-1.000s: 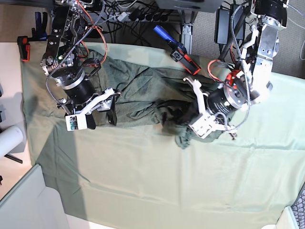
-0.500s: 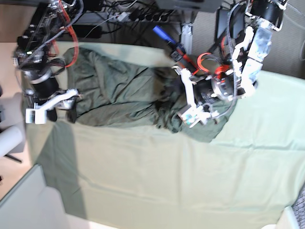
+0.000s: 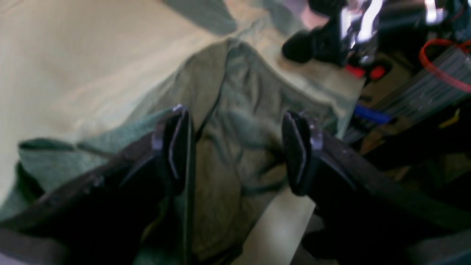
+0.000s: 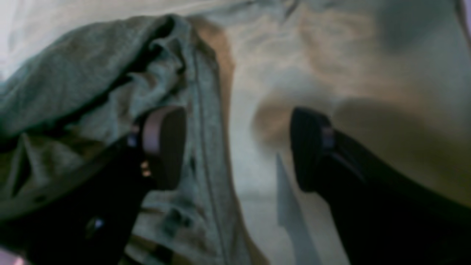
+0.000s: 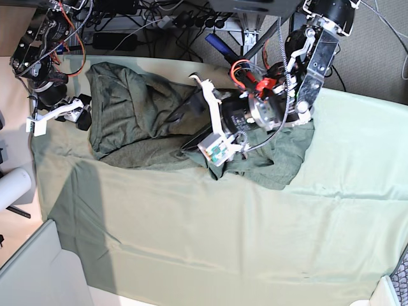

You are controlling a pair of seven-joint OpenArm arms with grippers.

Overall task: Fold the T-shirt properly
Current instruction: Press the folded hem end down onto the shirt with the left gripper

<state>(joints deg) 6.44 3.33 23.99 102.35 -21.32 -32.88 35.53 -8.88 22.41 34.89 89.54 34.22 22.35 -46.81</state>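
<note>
Hovering over the T-shirt (image 5: pixel 146 118), I have both of my end effectors spread wide and gripping nothing. The T-shirt lies rumpled across the far part of the pale green cloth (image 5: pixel 210 242) that covers the counter, stretching from the cloth's far left corner toward its middle, bunched in thick folds with one flatter flap reaching out to the right.

My left end effector (image 5: pixel 196 115) hangs above the middle of the T-shirt, its two dark pads apart; in my left wrist view the left end effector (image 3: pixel 235 151) shows creased dark fabric lying between the pads, neither of which pinches it. A strip of pale cloth shows under the T-shirt's edge there.

My right end effector (image 5: pixel 60 118) sits at the T-shirt's left edge, just beside the garment and over the pale cloth. In my right wrist view the right end effector (image 4: pixel 237 147) has one pad in front of a hemmed fold of the T-shirt and the other over bare cloth, with a clear gap between them. I cannot tell whether that pad touches the fabric, as the view is blurred.

Beyond the T-shirt's far side, off the cloth, lies a tangle of cables (image 5: pixel 159 19).
</note>
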